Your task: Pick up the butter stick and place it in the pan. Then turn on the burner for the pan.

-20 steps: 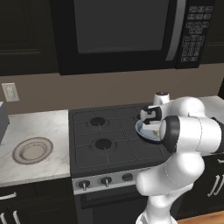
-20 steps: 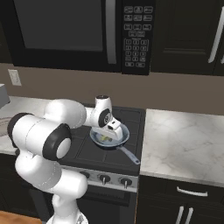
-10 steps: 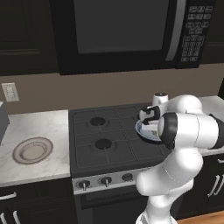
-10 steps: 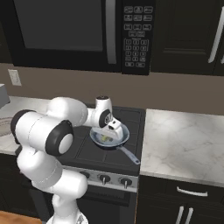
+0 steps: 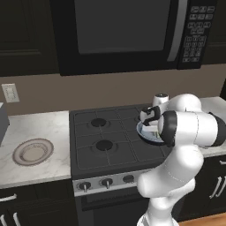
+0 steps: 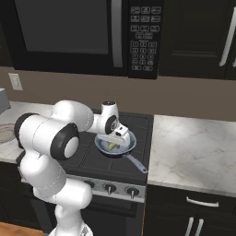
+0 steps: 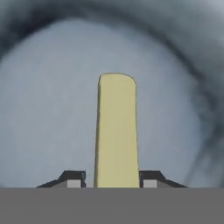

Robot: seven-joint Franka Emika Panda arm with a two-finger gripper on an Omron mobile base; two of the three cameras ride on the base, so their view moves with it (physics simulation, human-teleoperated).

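The pan (image 6: 130,148) sits on the stove's front right burner, its silver handle (image 6: 137,163) pointing toward the front edge. My gripper (image 6: 115,137) reaches down into it from above. In the hand view the pale-yellow butter stick (image 7: 116,131) lies between the fingertips on the pan's blue-grey floor (image 7: 43,109). The gripper (image 7: 111,180) stands slightly open, with a thin gap beside the left fingertip (image 7: 73,180). From the right base view a bit of the butter stick (image 6: 112,146) shows under the hand. In the left base view my forearm hides most of the pan (image 5: 145,135).
A row of burner knobs (image 6: 109,188) runs along the stove front below the pan. A round beige plate (image 5: 33,151) lies on the left counter. The microwave (image 5: 128,31) hangs above the stove. Marble counter (image 6: 193,156) stretches to the right.
The jaws have parted a little around the butter stick, which rests in the pan. The arm has hardly moved.
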